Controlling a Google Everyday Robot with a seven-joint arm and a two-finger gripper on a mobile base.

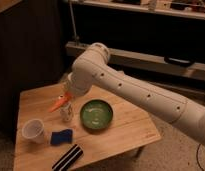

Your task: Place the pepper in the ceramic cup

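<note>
The end effector (66,96) sits at the tip of the white arm (146,97), above the left half of the counter (131,132). Its jaws are mostly hidden behind the wrist, but they are closed tight on the thick end of the pepper (58,104). The pepper hangs clear of the counter, with its pointed end slanting down and to the left of the end effector. This hold keeps the point leading, which I judge suits a tip-first drop into a narrow opening.

Directly below the end effector stands a small white shaker (67,113), just under the pepper; whether the two touch cannot be told. The green bowl (96,114) lies below and to the right. The ceramic cup (33,130) stands upright, mouth up, below and well to the left, apart from the pepper. A blue pad (61,136) lies farther below, between cup and bowl. The pepper is not yet over the cup.
</note>
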